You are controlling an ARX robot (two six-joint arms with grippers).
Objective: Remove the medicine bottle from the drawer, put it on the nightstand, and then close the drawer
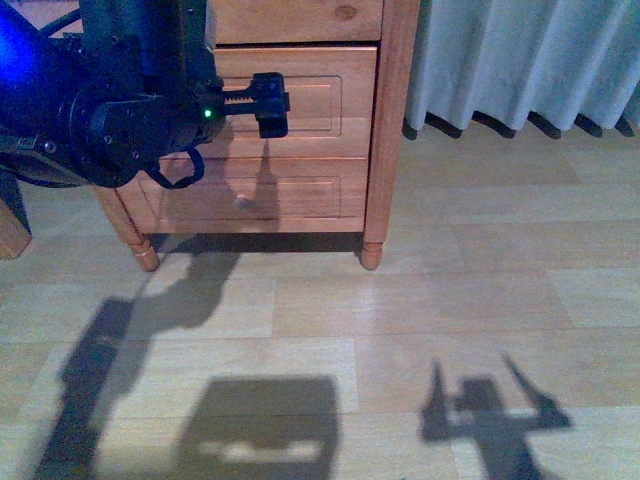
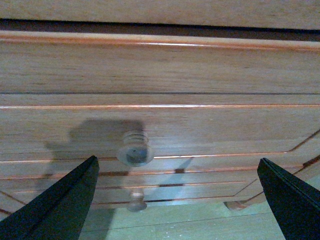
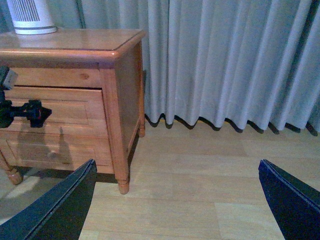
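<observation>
Counted one nightstand (image 3: 120,100), with two drawers in its front: one taller drawer (image 1: 320,100) and one shallower drawer (image 1: 300,195). Counted two round knobs, one per drawer: upper knob (image 2: 135,149) and lower knob (image 2: 136,202). Made out three turned feet (image 3: 122,186) in the right wrist view, only two in the front view. Noted one white ribbed appliance (image 3: 31,17) and one grey curtain (image 3: 225,60). Tallied two claws, left claw (image 2: 177,165) and right claw (image 3: 177,165), each with two dark fingers (image 2: 60,205).
</observation>
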